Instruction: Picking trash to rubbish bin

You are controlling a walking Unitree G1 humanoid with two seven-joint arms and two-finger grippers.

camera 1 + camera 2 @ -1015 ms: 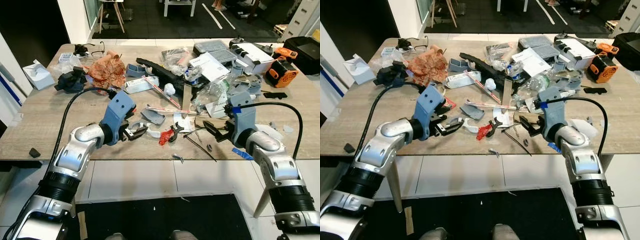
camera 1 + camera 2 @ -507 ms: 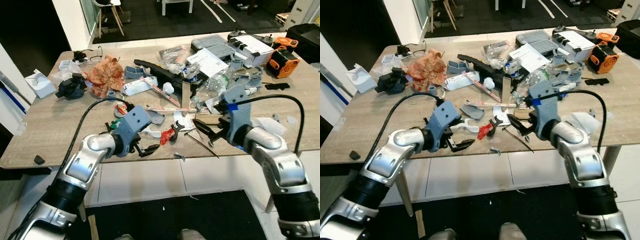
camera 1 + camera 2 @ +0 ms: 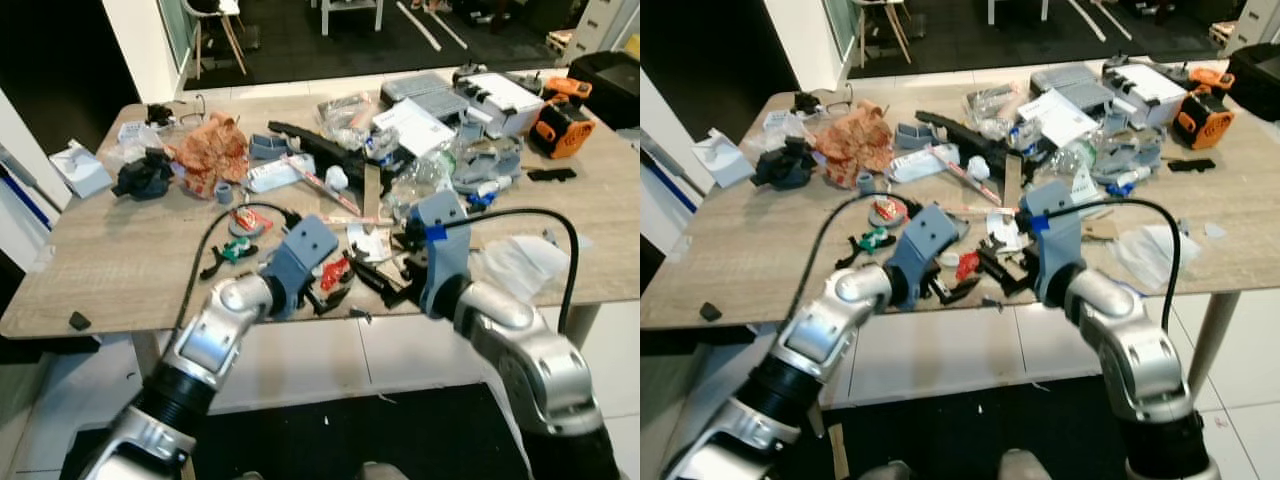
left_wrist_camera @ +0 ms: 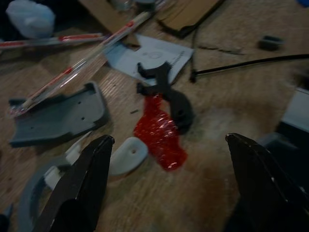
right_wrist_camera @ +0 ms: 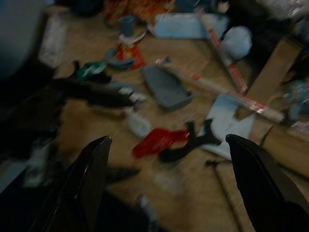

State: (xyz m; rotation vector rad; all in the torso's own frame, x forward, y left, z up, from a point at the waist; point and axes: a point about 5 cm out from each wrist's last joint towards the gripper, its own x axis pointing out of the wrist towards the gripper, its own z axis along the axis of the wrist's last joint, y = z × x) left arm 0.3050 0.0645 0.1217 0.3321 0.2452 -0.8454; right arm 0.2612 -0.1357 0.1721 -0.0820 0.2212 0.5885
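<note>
Little is done: both the left hand (image 3: 322,297) and right hand (image 3: 385,283) hover open and empty over the red wrapper (image 4: 159,133) near the cluttered bench's (image 3: 110,270) near edge

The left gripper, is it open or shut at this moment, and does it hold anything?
Open and empty. In the left wrist view the left gripper has its two black fingers spread wide, and the red wrapper lies on the table between them, untouched.
</note>
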